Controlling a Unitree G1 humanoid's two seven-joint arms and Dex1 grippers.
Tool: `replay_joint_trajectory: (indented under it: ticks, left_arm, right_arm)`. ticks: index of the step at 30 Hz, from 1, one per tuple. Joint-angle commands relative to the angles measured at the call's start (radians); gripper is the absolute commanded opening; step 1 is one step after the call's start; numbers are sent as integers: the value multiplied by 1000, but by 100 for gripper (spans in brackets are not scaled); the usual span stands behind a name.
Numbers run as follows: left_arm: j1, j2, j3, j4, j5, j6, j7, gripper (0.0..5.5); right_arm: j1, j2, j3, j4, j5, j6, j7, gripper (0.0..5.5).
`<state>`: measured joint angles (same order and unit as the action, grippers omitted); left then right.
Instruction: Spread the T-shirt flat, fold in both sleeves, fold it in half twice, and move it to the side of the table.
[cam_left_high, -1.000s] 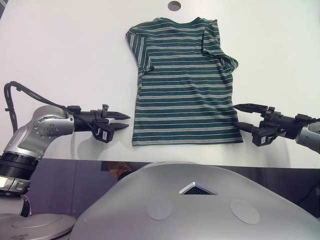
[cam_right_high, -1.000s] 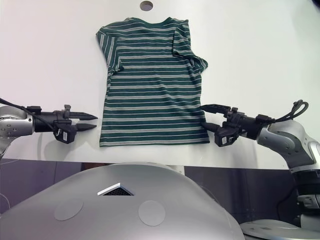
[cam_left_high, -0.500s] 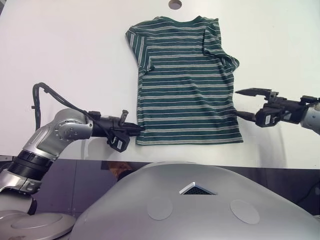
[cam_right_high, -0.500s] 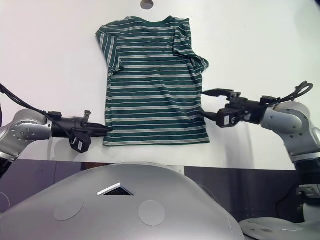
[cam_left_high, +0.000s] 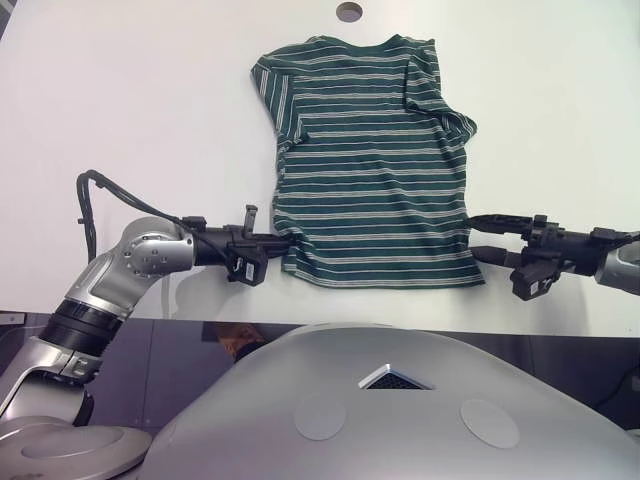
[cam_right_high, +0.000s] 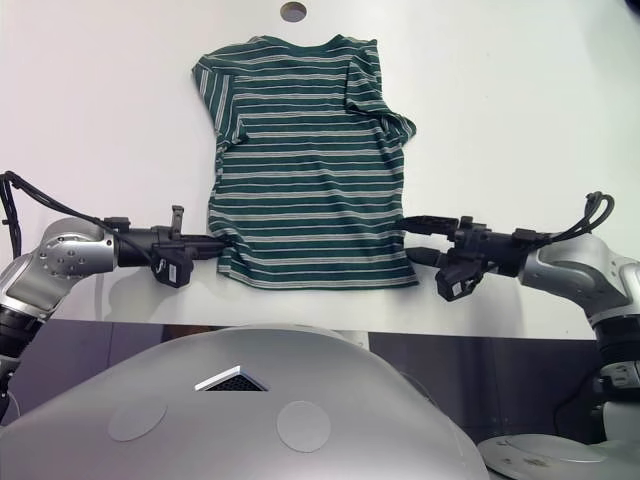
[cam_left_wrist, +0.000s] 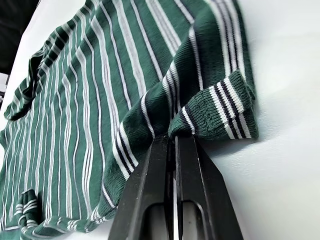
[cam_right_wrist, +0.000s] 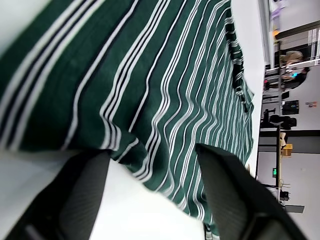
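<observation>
A dark green T-shirt (cam_left_high: 370, 150) with white stripes lies on the white table (cam_left_high: 130, 120), collar at the far side. Its left sleeve (cam_left_high: 270, 85) lies out flat and its right sleeve (cam_left_high: 455, 118) is rumpled against the body. My left gripper (cam_left_high: 275, 240) is shut on the near left hem corner (cam_left_wrist: 220, 110), which bunches up and sits drawn in from the side. The right gripper (cam_left_high: 478, 236) is open at the near right hem corner, one finger above the cloth and one below. In the right wrist view the hem (cam_right_wrist: 125, 145) lies between the spread fingers (cam_right_wrist: 225, 180).
A round grey hole (cam_left_high: 349, 12) sits in the table beyond the collar. The table's front edge (cam_left_high: 400, 328) runs just below both grippers. Bare white surface stretches to the left and right of the shirt.
My left gripper moved right to the hem's left corner and shut on it, pushing that corner inward. The right gripper stayed at the right hem corner, still open.
</observation>
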<state>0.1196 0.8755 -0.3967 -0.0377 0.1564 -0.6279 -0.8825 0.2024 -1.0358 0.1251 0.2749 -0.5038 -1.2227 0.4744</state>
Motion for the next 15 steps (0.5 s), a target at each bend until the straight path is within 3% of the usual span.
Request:
replay_joint_trajectory:
  ticks: [1,7,11,13,15]
  left_arm:
    - [23,-5,6,27,-35,97,-24,0]
    - [54,-50,34,-74,-228,328,-51,0]
    - [96,42,51,-181,-431,640,-193,0]
    - [102,72,89,-243,-589,802,-244,0]
    - [40,61,162,-233,-724,914,-265,0]
  right_arm:
    - [55,10,86,36,-131,40,26,236]
    - [55,-64,200,-54,190,291,245,97]
    - [134,-212,254,-343,705,774,554,15]
    - [151,-271,233,-491,962,999,625,7]
    - [91,-227,186,-523,1118,1170,625,7]
